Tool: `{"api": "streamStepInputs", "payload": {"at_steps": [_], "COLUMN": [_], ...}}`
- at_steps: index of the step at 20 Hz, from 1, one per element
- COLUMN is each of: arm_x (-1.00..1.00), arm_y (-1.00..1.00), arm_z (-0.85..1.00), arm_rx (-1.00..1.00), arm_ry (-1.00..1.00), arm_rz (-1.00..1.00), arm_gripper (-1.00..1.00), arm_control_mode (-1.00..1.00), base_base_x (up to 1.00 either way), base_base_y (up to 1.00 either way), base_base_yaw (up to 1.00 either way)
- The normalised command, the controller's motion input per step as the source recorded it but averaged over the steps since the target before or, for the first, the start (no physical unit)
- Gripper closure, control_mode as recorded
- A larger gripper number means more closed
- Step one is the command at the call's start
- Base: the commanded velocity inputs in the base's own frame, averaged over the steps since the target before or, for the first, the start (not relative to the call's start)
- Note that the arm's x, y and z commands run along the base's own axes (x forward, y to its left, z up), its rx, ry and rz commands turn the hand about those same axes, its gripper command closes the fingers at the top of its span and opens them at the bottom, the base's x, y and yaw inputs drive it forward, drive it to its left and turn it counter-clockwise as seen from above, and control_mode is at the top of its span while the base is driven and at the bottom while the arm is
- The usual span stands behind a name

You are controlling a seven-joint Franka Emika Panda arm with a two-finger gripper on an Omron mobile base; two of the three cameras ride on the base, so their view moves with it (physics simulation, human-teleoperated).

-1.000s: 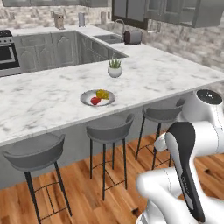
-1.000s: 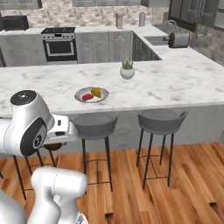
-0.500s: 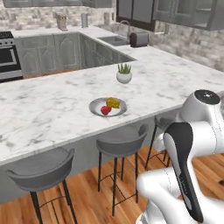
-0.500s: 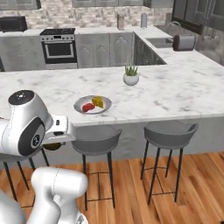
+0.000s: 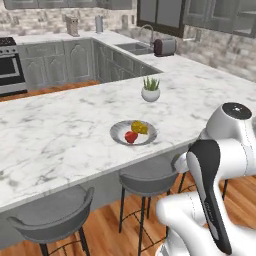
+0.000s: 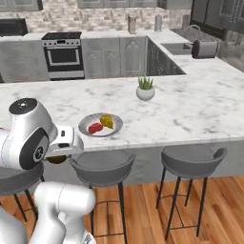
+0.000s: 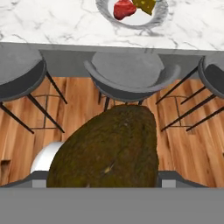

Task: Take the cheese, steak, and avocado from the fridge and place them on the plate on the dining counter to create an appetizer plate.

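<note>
Dining counter (image 5: 60, 130) and plate (image 5: 117, 134) nearer; base advanced.

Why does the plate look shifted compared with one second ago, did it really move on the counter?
No. The plate keeps the same spot relative to the potted plant and the counter edge; the whole view shifted, so the base moved.

Cheese (image 5: 139, 127) and steak (image 5: 131, 136) on plate (image 5: 120, 131), potted plant (image 5: 150, 90) behind, avocado (image 7: 109, 151) (apparently gripped) before stools (image 6: 103, 163)

Both base views look forward over the dining counter (image 5: 60, 135); hand view peers down, plate (image 7: 158, 16) far ahead.
</note>
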Motion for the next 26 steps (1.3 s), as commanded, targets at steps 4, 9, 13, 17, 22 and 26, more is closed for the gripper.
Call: {"api": "streamStepInputs", "payload": {"at_steps": [4,9,13,17,22,26], "arm_x": [0.00,0.00,0.00,0.00,0.00,0.00], "arm_y": [0.00,0.00,0.00,0.00,0.00,0.00], "arm_z": [0.00,0.00,0.00,0.00,0.00,0.00], "arm_rx": [0.00,0.00,0.00,0.00,0.00,0.00], "arm_ry": [0.00,0.00,0.00,0.00,0.00,0.00], "arm_rz": [0.00,0.00,0.00,0.00,0.00,0.00], "arm_gripper": [1.00,1.00,1.00,1.00,1.00,1.00], "arm_control_mode": [1.00,1.00,1.00,1.00,1.00,1.00], "base_base_x": [0.54,0.53,0.39,0.28,0.53,0.55], "base_base_y": [-0.09,-0.35,-0.72,-0.83,-0.26,0.09], "base_base_yaw": [0.06,0.17,0.29,0.33,0.24,0.00]}}
